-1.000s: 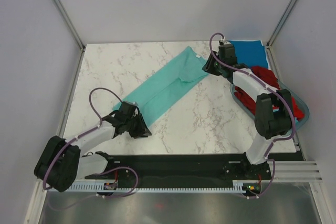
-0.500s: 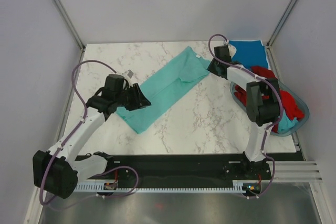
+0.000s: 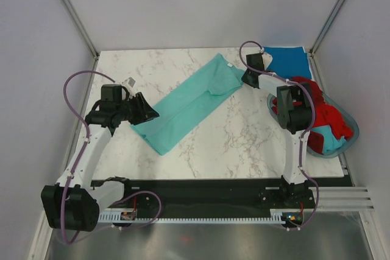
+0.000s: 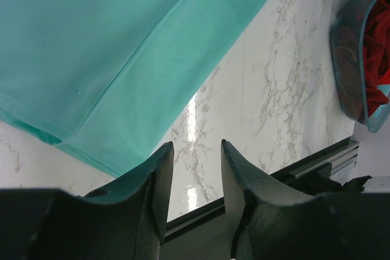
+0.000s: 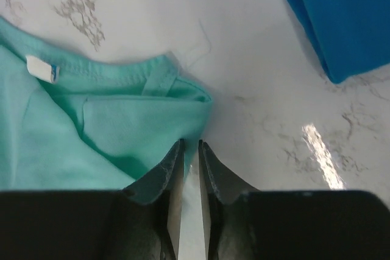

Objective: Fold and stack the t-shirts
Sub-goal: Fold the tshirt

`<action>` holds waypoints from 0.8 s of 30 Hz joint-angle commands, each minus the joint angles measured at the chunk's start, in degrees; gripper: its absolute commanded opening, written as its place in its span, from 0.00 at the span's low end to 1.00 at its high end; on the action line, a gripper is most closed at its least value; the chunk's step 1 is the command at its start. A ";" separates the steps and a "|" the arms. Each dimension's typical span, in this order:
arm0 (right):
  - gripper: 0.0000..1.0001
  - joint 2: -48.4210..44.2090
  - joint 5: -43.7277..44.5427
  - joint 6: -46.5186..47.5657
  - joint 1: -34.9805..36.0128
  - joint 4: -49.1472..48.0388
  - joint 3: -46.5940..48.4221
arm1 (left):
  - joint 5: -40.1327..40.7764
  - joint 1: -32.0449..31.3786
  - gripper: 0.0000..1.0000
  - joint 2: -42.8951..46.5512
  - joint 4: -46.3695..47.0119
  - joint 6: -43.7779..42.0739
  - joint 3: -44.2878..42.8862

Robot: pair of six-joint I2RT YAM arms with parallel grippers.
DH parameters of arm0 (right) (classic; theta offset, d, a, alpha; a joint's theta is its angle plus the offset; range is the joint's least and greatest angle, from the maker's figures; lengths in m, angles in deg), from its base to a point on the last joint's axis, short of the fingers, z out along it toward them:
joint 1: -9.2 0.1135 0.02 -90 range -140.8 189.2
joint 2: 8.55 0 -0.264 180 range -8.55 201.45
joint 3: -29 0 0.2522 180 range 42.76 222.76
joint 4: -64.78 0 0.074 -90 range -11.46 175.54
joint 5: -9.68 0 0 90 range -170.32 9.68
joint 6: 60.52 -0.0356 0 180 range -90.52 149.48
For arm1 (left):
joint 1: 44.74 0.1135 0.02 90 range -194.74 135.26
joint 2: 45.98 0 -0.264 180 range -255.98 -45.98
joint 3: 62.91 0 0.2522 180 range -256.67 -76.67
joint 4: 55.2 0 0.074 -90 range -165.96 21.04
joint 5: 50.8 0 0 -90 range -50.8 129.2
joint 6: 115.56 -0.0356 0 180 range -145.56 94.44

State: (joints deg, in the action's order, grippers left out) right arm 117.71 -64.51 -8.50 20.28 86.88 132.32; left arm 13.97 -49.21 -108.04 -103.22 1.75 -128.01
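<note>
**Teal t-shirt lies as a long strip; I judge the cross fold is next.**
My left gripper point(image 3: 145, 114) hovers just off the near-left end of the teal t-shirt point(image 3: 189, 101), spread and empty, with its arm bent high. The shirt lies diagonally on the bench point(image 3: 244, 144). My right gripper point(image 3: 247, 78) sits low at the shirt's far-right collar corner, almost pressed together; I cannot tell if it pinches cloth. Next, I think, one end must be pinched and carried over the other.
</note>
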 commanded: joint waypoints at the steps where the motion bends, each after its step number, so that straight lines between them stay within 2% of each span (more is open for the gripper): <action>1: 0.22 3.90 0.80 2.28 -0.35 -1.75 4.39 | -0.88 0.25 0.45 1.33 -0.46 -4.01 -2.72; 2: 0.17 4.69 0.54 2.99 -0.52 -1.75 6.40 | -0.35 0.25 0.45 1.42 -0.46 -5.06 -2.81; 3: 0.07 6.18 0.53 3.60 -0.78 -1.66 7.37 | 0.18 0.25 0.45 1.51 -0.54 -5.60 -2.98; 5: 0.00 7.33 0.79 5.80 -1.22 -1.57 10.09 | 0.10 0.25 0.45 1.33 -0.63 -6.57 -3.16; 11: 0.00 12.52 -1.56 11.95 -3.77 0.35 21.77 | 0.45 0.25 0.45 -1.04 -0.63 -8.06 -3.69; 14: 0.15 12.88 -4.12 12.75 -4.30 5.01 25.66 | -0.78 0.25 0.45 -2.01 -0.54 -8.24 -3.25; 15: 0.25 10.18 -4.39 11.71 -4.22 5.80 24.71 | 0.09 0.08 0.44 -2.01 -0.54 -8.67 -2.73; 17: 0.33 5.78 -4.39 9.51 -3.87 5.99 18.42 | 4.29 -1.15 0.44 -1.48 -0.20 -9.82 -2.28; 19: 0.36 -1.69 -3.51 5.29 -2.29 6.07 13.12 | 7.92 -1.68 0.45 -1.13 0.68 -9.73 -1.14; 23: 0.38 -14.44 -2.81 -3.84 3.33 6.16 -3.64 | 5.72 -1.77 0.45 -1.39 4.37 -8.85 0.88; 24: 0.39 -18.72 -2.28 -5.25 7.08 6.60 -6.04 | 5.72 -1.51 0.45 -1.48 4.46 -8.85 0.62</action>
State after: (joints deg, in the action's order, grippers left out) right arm 110.50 -67.31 -5.94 19.64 92.97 132.62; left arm 18.67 -50.87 -109.92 -102.09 -4.72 -127.94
